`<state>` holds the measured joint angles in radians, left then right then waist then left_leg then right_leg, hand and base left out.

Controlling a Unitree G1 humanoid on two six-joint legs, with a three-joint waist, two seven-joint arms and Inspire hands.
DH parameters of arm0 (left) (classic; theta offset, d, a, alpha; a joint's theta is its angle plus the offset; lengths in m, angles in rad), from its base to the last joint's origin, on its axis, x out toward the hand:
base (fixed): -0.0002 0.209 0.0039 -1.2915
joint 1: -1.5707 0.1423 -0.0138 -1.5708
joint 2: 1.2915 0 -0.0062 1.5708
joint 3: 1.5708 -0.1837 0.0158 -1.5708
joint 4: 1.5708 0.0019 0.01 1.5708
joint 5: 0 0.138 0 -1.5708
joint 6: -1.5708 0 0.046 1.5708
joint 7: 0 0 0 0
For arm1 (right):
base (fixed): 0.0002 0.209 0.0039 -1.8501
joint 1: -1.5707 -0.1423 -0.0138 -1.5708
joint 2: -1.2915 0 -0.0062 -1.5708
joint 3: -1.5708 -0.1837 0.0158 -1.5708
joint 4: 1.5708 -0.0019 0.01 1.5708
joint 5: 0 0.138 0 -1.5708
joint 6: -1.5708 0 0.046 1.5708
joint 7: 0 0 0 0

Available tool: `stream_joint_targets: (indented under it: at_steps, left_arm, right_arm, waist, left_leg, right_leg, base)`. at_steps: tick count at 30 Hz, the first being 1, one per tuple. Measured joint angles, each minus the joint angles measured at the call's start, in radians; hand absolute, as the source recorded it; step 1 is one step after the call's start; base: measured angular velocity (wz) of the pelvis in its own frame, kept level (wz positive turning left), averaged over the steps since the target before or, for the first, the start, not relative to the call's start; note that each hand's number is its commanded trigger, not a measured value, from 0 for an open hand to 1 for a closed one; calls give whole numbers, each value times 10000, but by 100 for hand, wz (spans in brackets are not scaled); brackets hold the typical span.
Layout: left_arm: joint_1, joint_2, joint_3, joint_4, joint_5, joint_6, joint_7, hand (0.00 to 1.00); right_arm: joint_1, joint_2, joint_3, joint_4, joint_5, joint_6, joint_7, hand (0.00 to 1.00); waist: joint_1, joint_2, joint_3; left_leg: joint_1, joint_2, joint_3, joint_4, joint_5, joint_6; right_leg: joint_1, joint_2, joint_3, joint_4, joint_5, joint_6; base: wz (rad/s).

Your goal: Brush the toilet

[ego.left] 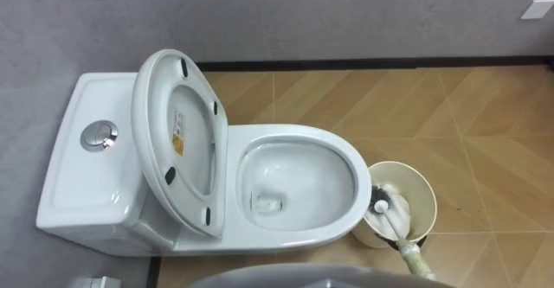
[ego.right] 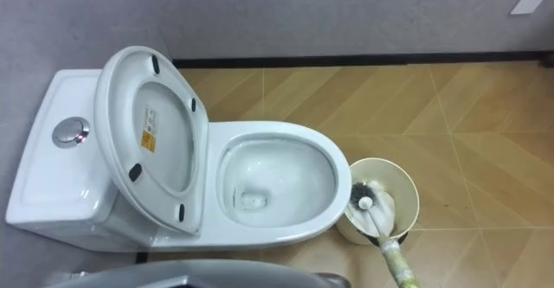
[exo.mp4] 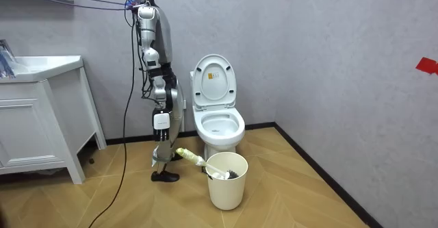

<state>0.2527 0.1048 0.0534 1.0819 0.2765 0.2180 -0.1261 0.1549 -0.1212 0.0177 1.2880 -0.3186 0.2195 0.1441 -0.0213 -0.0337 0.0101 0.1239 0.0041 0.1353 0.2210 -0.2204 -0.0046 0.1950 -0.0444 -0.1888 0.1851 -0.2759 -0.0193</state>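
Note:
A white toilet (ego.left: 346,156) stands against the grey wall with its seat and lid (ego.left: 177,141) raised; a little water lies in the bowl. To the right of the bowl a cream bucket (ego.left: 422,184) sits on the floor. The toilet brush (ego.left: 391,205) has its dark bristled head inside the bucket, and its pale handle (ego.left: 414,258) slants off the lower right edge. In the room view I stand at the toilet's side, and the handle (exo.mp4: 189,156) runs up from the bucket (exo.mp4: 226,187) towards my lowered right hand (exo.mp4: 164,154), which hangs empty short of its end.
The cistern with its chrome flush button (ego.left: 98,136) lies at the left. A dark skirting strip runs along the wall behind. Wooden floor spreads to the right of the bucket. A white sink cabinet (exo.mp4: 34,118) stands at the room view's left.

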Motion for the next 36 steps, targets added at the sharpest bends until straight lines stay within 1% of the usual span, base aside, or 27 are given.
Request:
stream_joint_targets:
  at_steps: [10,13,15,18,20,21,23,24,26,27,28,29,30,32,33,34,35,36]
  left_arm:
    - [-47,15,11,8,8,21,-54,0]
    - [-91,9,40,-15,7,65,27,0]
    - [-103,8,40,-20,6,133,135,0]
    - [-70,6,141,-21,13,210,356,0]
    - [18,1,446,-42,7,217,491,0]
    - [9,9,450,-39,6,217,548,0]
    - [5,19,459,-40,6,217,781,0]
    - [16,20,503,-40,19,217,804,0]
    - [18,26,793,-49,18,209,929,0]
    - [26,26,882,-82,17,211,958,0]
    - [110,26,1096,-222,15,209,990,0]
    - [175,26,1250,-360,4,198,1075,0]
    - [199,23,1315,-453,2,193,1130,0]
    - [266,34,1617,-684,6,90,1228,0]
    - [265,59,1647,-689,4,31,1255,0]
    - [256,72,1821,-690,5,-84,1316,0]
    - [217,77,1931,-712,6,-184,1432,0]
    - [195,78,1996,-730,6,-220,1465,0]
  right_arm:
    - [-20,-8,-14,-1,-32,6,-38,0]
    - [-16,-12,-55,0,168,11,-258,0]
    - [-18,-28,-259,-1,391,11,-509,0]
    - [36,-28,-795,2,1239,6,-1159,0]
    - [90,-31,-1218,6,1862,1,-1617,0]
    - [98,-35,-1330,6,2051,0,-1739,0]
    - [120,-44,-1954,23,3013,-8,-2218,0]
    - [127,-47,-2124,43,3297,-15,-2341,0]
    - [313,-45,-2816,40,4595,-96,-2808,0]
    - [363,-47,-2981,4,4946,-110,-2936,0]
    - [464,-48,-3344,-54,5542,-129,-3151,0]
    - [549,-49,-3626,-167,6070,-135,-3384,0]
    - [625,-53,-3700,-239,6305,-137,-3509,0]
    - [802,-81,-4111,-597,7122,-214,-3999,0]
    - [801,-85,-4268,-704,7277,-227,-4140,0]
    - [780,-96,-4485,-974,7559,-304,-4395,0]
    - [699,-108,-4548,-1252,7704,-443,-4629,0]
    - [663,-114,-4548,-1442,7699,-480,-4734,0]
  waist:
    - [-4,20,-8]
    - [7,24,-11]
    - [-3,36,-18]
    - [-4,54,-31]
    - [-19,79,-47]
    - [-45,87,-51]
    - [-213,112,-56]
    - [-286,113,-60]
    - [-421,121,-63]
    - [-480,110,-67]
    - [-583,97,-68]
    - [-591,67,-80]
    - [-584,45,-91]
    - [-598,-5,-96]
    - [-608,-19,-99]
    - [-605,-55,-122]
    - [-591,-85,-103]
    - [-591,-108,-107]
  left_leg:
    - [-47,-2,-1,23,0,0]
    - [-58,-2,1,24,0,0]
    - [-63,-3,-1,22,0,0]
    - [-41,-2,-3,19,0,0]
    - [-24,3,4,19,0,0]
    - [-24,2,-4,22,0,0]
    - [-70,-10,-23,78,-1,-1]
    - [-67,-12,-23,77,-1,-1]
    - [-50,-12,-18,75,-1,-1]
    - [-45,-12,-18,72,-1,-1]
    - [-20,-8,-11,39,0,-1]
    - [24,5,35,-1,0,-1]
    - [31,9,52,2,0,-1]
    - [18,18,79,14,-1,0]
    - [-1,18,74,14,-1,0]
    - [-80,23,77,14,-1,0]
    - [-108,35,81,0,0,1]
    - [-102,34,82,-7,0,1]
  right_leg:
    - [-34,-3,-11,3,0,0]
    - [-46,-4,-17,-1,0,0]
    - [-50,-4,-17,-9,0,0]
    - [-45,9,30,-3,0,-1]
    - [-37,17,67,-3,3,-5]
    - [-33,17,69,-7,3,-6]
    - [-36,-1,23,-9,4,-6]
    - [-26,-5,5,-6,4,-6]
    - [-12,-6,1,11,3,-6]
    - [-11,-6,1,20,3,-6]
    - [-15,1,14,31,3,-6]
    - [-31,15,104,46,3,-6]
    - [-35,16,135,49,3,-6]
    - [-70,27,243,45,2,-4]
    - [-91,28,242,46,3,-3]
    - [-192,33,248,58,20,11]
    - [-228,47,263,33,69,15]
    - [-231,46,275,34,77,17]
  base:
    - [0]
    - [0]
    - [0]
    - [-4]
    - [-2]
    - [0]
    - [6]
    - [4]
    - [0]
    - [0]
    - [-8]
    - [-13]
    - [-16]
    - [-10]
    - [0]
    - [0]
    - [0]
    - [-6]
